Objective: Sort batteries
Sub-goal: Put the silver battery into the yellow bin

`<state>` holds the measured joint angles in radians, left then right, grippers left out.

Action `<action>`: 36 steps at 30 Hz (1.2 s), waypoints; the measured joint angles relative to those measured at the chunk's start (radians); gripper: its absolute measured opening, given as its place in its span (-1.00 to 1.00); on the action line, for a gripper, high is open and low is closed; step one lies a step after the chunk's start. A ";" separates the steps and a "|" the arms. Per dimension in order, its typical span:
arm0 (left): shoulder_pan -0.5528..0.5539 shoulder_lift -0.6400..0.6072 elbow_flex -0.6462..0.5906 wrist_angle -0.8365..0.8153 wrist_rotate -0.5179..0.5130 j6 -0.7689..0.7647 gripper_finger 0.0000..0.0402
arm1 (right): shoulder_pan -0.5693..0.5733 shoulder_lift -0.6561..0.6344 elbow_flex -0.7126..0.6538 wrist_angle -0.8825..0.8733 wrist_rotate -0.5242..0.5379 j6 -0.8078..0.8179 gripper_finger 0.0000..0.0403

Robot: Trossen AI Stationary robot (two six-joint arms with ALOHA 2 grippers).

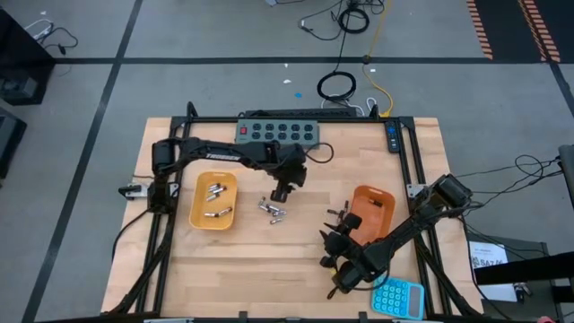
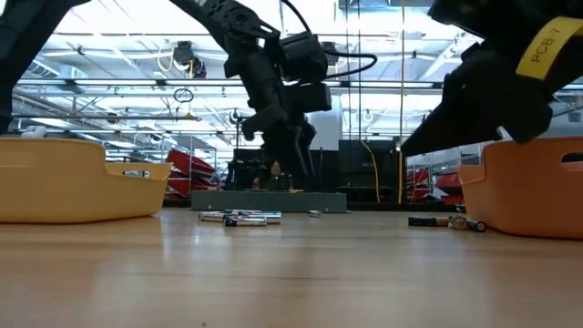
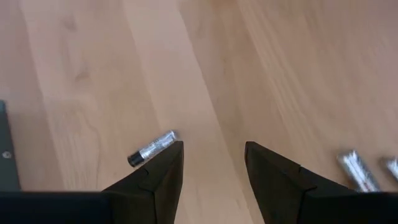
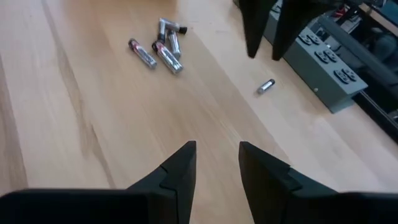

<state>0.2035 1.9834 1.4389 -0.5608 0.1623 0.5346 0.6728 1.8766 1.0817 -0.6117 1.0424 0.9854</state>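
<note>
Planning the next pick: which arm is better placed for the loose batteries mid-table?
Left. The left gripper hangs open just above the loose batteries; the right gripper is farther off.

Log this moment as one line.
task: sort batteries | left hand: open, empty, above a lone battery | right hand: open, empty, beside right tray | loose batteries mid-table | left tray: holds batteries

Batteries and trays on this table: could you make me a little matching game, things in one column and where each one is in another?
Things:
1. left tray
2. right tray
3. loose battery pile
4. calculator

Places:
A. near the table's front edge, by the right arm
B. mid-table, below the left gripper
C. holds silver batteries
D. beside the right arm, a battery visible inside

Pairs: 1-C, 2-D, 3-B, 4-A
</note>
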 joint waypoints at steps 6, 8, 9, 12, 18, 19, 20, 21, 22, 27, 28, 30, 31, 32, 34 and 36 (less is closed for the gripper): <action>0.009 0.002 0.001 -0.016 0.000 0.073 -0.09 | 0.003 0.001 -0.032 0.094 0.006 0.012 -0.44; 0.013 0.002 0.001 -0.004 -0.001 0.075 -0.09 | 0.003 0.003 -0.075 0.192 0.003 -0.024 -0.44; 0.016 0.002 0.001 0.006 -0.001 0.077 -0.09 | 0.003 0.003 -0.092 0.243 0.010 -0.042 -0.44; 0.022 0.002 0.002 0.012 -0.002 0.089 -0.09 | 0.003 -0.003 -0.139 0.378 0.021 -0.090 -0.44; 0.032 0.002 0.029 -0.010 -0.004 0.109 -0.09 | -0.005 -0.001 -0.149 0.463 -0.003 -0.173 -0.44; 0.033 0.002 0.038 -0.010 -0.005 0.109 -0.09 | -0.008 -0.002 -0.149 0.464 -0.003 -0.186 -0.44; 0.034 0.002 0.044 -0.011 -0.005 0.109 -0.09 | -0.011 -0.006 -0.149 0.459 -0.003 -0.197 -0.44; 0.034 0.002 0.050 -0.014 -0.005 0.108 -0.09 | -0.013 -0.012 -0.149 0.450 -0.003 -0.203 -0.44; 0.034 0.002 0.055 -0.018 -0.005 0.108 -0.09 | -0.015 -0.024 -0.149 0.439 -0.003 -0.209 -0.44; 0.035 0.006 0.058 -0.028 0.003 0.145 -0.09 | -0.022 -0.105 -0.149 0.348 -0.025 -0.182 -0.44; 0.037 0.012 0.058 -0.023 0.006 0.159 -0.09 | -0.023 -0.118 -0.149 0.333 -0.031 -0.171 -0.44; 0.044 0.028 0.059 -0.023 0.008 0.174 -0.09 | -0.023 -0.139 -0.149 0.321 -0.029 -0.154 -0.44; 0.047 0.036 0.059 -0.026 0.008 0.173 -0.09 | -0.025 -0.144 -0.148 0.313 -0.028 -0.136 -0.44; 0.049 0.042 0.058 -0.028 0.008 0.163 -0.09 | -0.032 -0.148 -0.148 0.294 -0.028 -0.099 -0.44; 0.049 0.045 0.058 -0.029 0.017 0.144 -0.09 | -0.067 -0.153 -0.148 0.254 -0.034 -0.015 -0.44; 0.035 0.042 0.058 -0.017 0.047 0.122 -0.11 | -0.115 -0.156 -0.148 0.239 -0.055 0.011 -0.44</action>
<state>0.2387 2.0252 1.4970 -0.5780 0.2093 0.6563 0.5580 1.7203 0.9337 -0.3728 0.9872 0.9965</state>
